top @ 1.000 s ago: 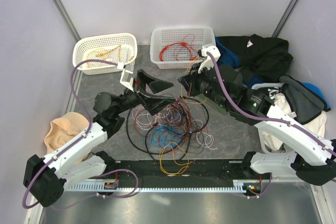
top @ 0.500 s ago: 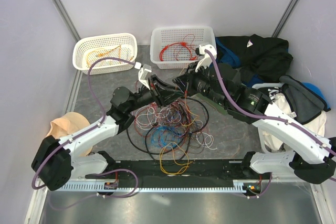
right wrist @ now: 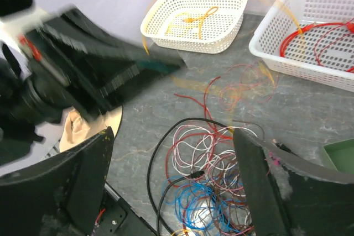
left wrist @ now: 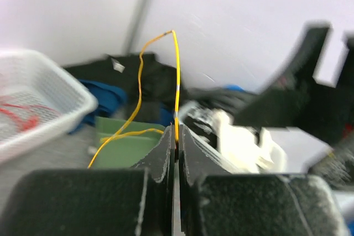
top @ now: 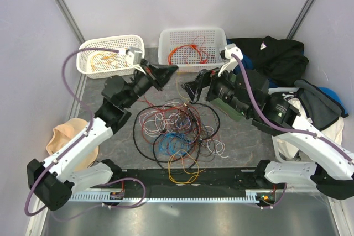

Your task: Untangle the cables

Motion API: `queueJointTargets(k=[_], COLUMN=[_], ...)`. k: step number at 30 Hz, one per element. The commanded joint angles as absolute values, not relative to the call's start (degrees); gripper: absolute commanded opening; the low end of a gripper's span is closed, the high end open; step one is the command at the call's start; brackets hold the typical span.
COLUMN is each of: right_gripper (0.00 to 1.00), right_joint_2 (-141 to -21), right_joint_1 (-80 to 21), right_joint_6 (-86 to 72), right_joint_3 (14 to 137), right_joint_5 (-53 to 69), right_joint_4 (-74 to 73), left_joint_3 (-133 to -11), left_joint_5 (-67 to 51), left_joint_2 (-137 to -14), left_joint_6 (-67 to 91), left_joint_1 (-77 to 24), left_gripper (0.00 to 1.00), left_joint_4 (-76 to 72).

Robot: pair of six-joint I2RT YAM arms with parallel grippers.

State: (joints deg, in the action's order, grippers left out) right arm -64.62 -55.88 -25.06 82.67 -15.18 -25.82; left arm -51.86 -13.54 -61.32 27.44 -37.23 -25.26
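1. At the left gripper [top: 167, 70] [left wrist: 177, 136]: fingers pressed tight together, pinching a thin yellow cable [left wrist: 176, 70] right at the tips.
2. Above that pinch: rises straight up, bends over at the top, then drops in a loose loop toward the lower left of the left wrist view.
3. Held raised off the table, by the near rim of the right basket [top: 192, 31], toward its left end.
4. At the right gripper [top: 191, 88] [right wrist: 172, 136]: fingers spread wide, nothing between them, hovering above the far side of the heap.
5. On the grey table [top: 243, 142], between the two arms: the tangle of cables [top: 177, 131] [right wrist: 204, 186], with red, white, blue and brownish loops piled over one another.
6. Around the heap: a thicker black cable [top: 136, 141] [right wrist: 150, 172] in a wide loop, and an orange loop [top: 184, 172] reaching toward the near edge.
7. In the left basket: yellow-orange cables [top: 108, 57] [right wrist: 191, 17], lying apart from the heap.
8. In the right basket: red cables [top: 185, 53] [right wrist: 323, 31], coiled loosely on the bottom.
9. Right of the baskets: dark clothing [top: 276, 53]; at the table's left edge, a peach cloth [top: 66, 136].
10. Cannot tell from the overhead view where the far end of the pinched yellow cable lies.
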Motion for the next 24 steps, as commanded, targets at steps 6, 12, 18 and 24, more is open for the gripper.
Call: queueJointTargets(k=[6, 12, 18, 24], right_gripper=[0.98, 0.98, 0.98, 0.98], right_joint_2=[-58.63, -54.77, -50.01, -48.43], right_joint_1=[-56.07, -56.07, -56.07, -56.07], right_joint_6=[-22.5, -20.39, -20.12, -22.24], right_joint_3=[79.37, 75.15, 65.58, 55.65], right_joint_5=[-20.21, -22.67, -24.08, -23.03], right_joint_4=[-26.02, -25.58, -20.66, -15.47], left_joint_3=[-69.23, -81.97, -89.12, -96.32], left_joint_5=[-4.66, 2.52, 11.15, 11.16], left_joint_2=[-63.97, -71.97, -83.13, -93.76], left_joint_6=[25.93, 19.26, 15.73, 17.4], left_joint_1=[-20.67, -16.09, -11.17, -3.26], left_gripper=[0.02, 0.02, 0.02, 0.02], left_joint_4=[-8.18, -4.22, -4.83, -6.94])
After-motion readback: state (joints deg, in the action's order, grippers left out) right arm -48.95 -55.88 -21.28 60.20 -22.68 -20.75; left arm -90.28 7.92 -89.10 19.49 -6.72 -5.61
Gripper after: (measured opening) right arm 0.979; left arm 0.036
